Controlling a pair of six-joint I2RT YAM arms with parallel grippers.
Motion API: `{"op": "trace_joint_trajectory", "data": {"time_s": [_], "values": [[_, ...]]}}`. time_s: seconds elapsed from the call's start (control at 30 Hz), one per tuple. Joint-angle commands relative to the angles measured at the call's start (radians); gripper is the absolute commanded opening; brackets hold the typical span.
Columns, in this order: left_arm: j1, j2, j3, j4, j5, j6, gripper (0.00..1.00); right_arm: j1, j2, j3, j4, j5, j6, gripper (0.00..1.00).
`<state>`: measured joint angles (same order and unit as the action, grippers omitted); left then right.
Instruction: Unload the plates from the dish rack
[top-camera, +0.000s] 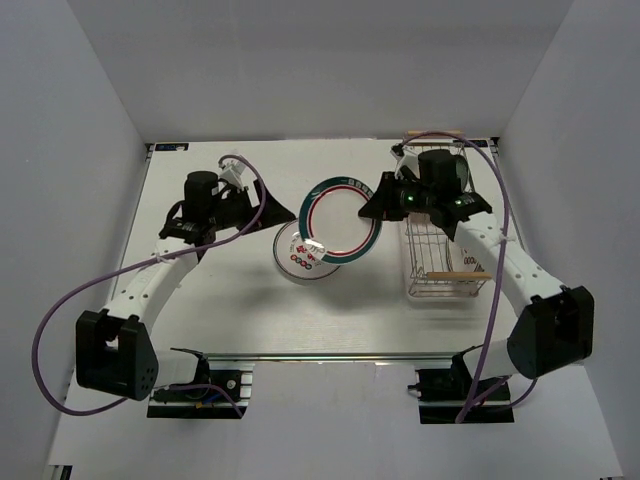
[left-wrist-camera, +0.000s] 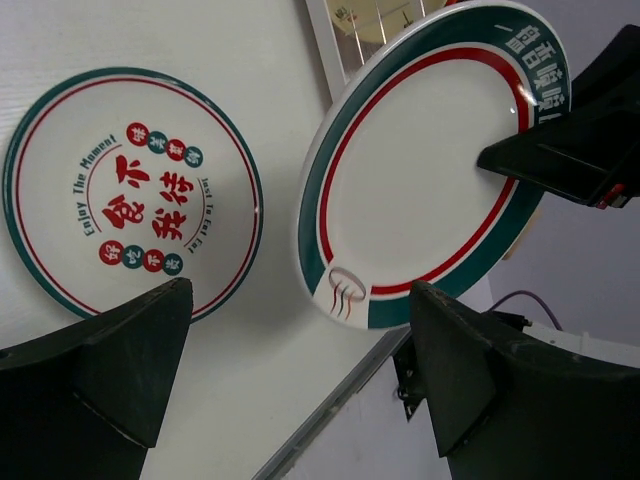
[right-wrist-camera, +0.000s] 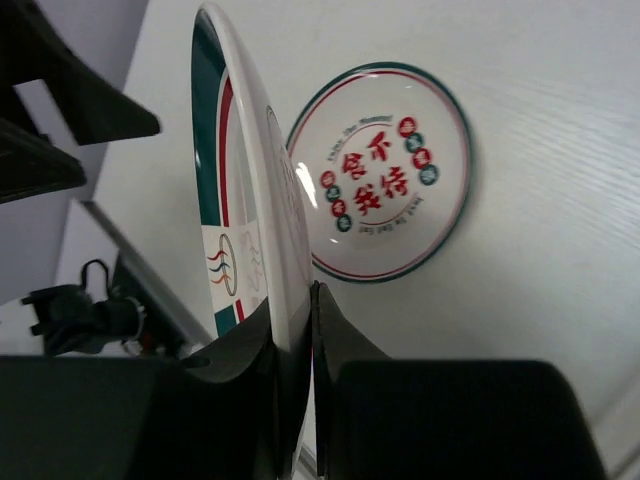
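Chrome dish rack (top-camera: 447, 262) at far right of the bench (top-camera: 240, 310) from overhead, and just left of it the right tool (top-camera: 378, 208) clamped on the rim of the green-red ringed plate (top-camera: 340, 222), raised, overlapping the red-marked plate (top-camera: 300, 258). Over to the left wrist: left tool (left-wrist-camera: 300, 288) spread wide, gripping nothing, both plates ahead. Right wrist: fingers (right-wrist-camera: 240, 360) pinched on that plate's edge, nearly upright.

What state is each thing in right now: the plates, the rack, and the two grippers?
green-red rim plate: lifted off the table, tilted, pinched at its rim.
red-marked plate: lying flat on the table, face up, untouched.
dish rack: upright on the table; plates still show in it.
left gripper: open, holding nothing.
right gripper: shut on the green-red rim plate.
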<state>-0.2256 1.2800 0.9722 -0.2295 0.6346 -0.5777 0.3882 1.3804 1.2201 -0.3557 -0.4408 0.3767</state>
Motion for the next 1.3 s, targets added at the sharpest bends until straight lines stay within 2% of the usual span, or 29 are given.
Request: {"op": "trace_joint_trajectory", "data": {"time_s": [0.0,0.1,0.13,0.2,0.27,0.33,0.37,0.43,0.47,0.5,0.53,0.57,0.6,0.63,0.67,0.73,0.83,0.87,0.93,1.1,1.27], "values": [[-0.004,0.015,-0.038,0.056,0.092,-0.014,0.98,0.0,-0.001,-0.017,0.283,-0.246,0.135,0.0],[-0.004,0.013,-0.05,0.061,0.074,-0.016,0.95,0.001,0.029,-0.076,0.421,-0.337,0.226,0.0],[-0.004,0.015,-0.05,0.053,0.068,-0.013,0.87,0.0,0.048,-0.083,0.438,-0.349,0.258,0.0],[-0.004,0.012,-0.053,0.048,0.056,-0.002,0.8,0.003,0.071,-0.097,0.495,-0.378,0.286,0.0],[-0.004,0.007,-0.053,0.038,0.024,0.002,0.63,0.003,0.081,-0.117,0.533,-0.409,0.323,0.0],[-0.004,0.001,-0.059,0.05,0.025,0.001,0.51,0.005,0.1,-0.119,0.534,-0.411,0.327,0.0],[-0.004,0.001,-0.063,0.058,0.031,-0.001,0.4,0.005,0.104,-0.113,0.52,-0.394,0.318,0.0],[-0.004,-0.007,-0.072,0.082,0.046,-0.002,0.31,0.005,0.109,-0.099,0.459,-0.369,0.292,0.02],[-0.004,-0.008,-0.076,0.09,0.051,-0.008,0.2,0.003,0.108,-0.094,0.442,-0.343,0.271,0.04],[-0.004,-0.008,-0.081,0.104,0.053,-0.013,0.14,0.0,0.1,-0.091,0.434,-0.332,0.258,0.07],[-0.004,-0.008,-0.084,0.107,0.048,-0.017,0.03,0.001,0.097,-0.091,0.419,-0.326,0.252,0.15],[-0.004,-0.008,-0.087,0.11,0.039,-0.033,0.0,0.003,0.094,-0.082,0.405,-0.313,0.231,0.21],[-0.004,-0.005,-0.086,0.102,0.028,-0.033,0.0,-0.002,0.089,-0.073,0.362,-0.306,0.211,0.27],[-0.004,-0.005,-0.083,0.096,-0.001,-0.03,0.0,0.0,0.086,-0.061,0.315,-0.294,0.188,0.44],[-0.004,-0.007,-0.079,0.084,-0.013,-0.028,0.0,0.0,0.08,-0.038,0.276,-0.23,0.141,0.54],[-0.004,-0.007,-0.07,0.052,-0.045,-0.028,0.0,0.0,0.049,-0.021,0.175,-0.146,0.088,0.89],[0.006,-0.004,-0.061,0.018,-0.082,-0.036,0.0,-0.003,-0.023,0.005,0.033,0.106,0.021,0.89],[0.006,0.004,-0.061,0.003,-0.099,-0.036,0.0,0.0,-0.073,0.007,0.012,0.226,0.011,0.89],[0.006,0.015,-0.058,-0.011,-0.125,-0.037,0.0,0.003,-0.134,-0.017,-0.017,0.365,-0.005,0.89],[0.006,0.103,-0.046,-0.041,-0.193,-0.037,0.0,-0.002,-0.322,-0.067,-0.098,0.58,-0.025,0.89],[0.011,0.188,-0.05,-0.004,-0.153,-0.036,0.0,-0.002,-0.434,-0.093,-0.189,0.744,-0.042,0.89]]}}
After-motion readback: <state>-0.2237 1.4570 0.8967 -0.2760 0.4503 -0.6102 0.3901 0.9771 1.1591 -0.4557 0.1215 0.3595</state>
